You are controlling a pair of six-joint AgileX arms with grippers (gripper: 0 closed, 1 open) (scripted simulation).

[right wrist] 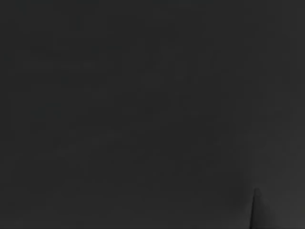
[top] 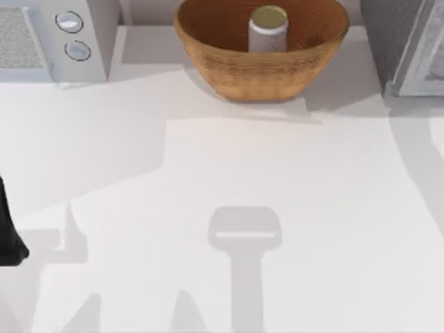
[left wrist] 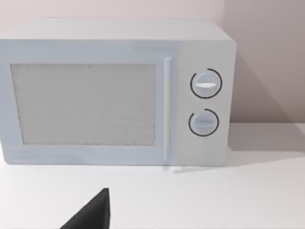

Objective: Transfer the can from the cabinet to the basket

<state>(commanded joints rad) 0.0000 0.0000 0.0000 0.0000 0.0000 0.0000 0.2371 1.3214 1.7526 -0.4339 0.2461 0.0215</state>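
The can (top: 268, 29) is standing upright inside the basket (top: 229, 73), its dull gold top facing up, with the wicker wall rising around it. The basket is sitting at the far edge of the worktop (top: 229, 180), about midway along it. The cabinet (top: 395, 41) is occupying the far right corner, its white-framed door panel (top: 431, 55) angling out at the right edge. A white microwave (left wrist: 114, 90) with two round knobs (left wrist: 206, 84) is standing at the far left corner, its door shut. The left arm (top: 10, 232) is showing as a dark shape at the worktop's left edge, well apart from the basket; how its jaws stand cannot be told. In the left wrist view a black fingertip (left wrist: 93, 212) is pointing toward the microwave front. The right wrist view is dark.
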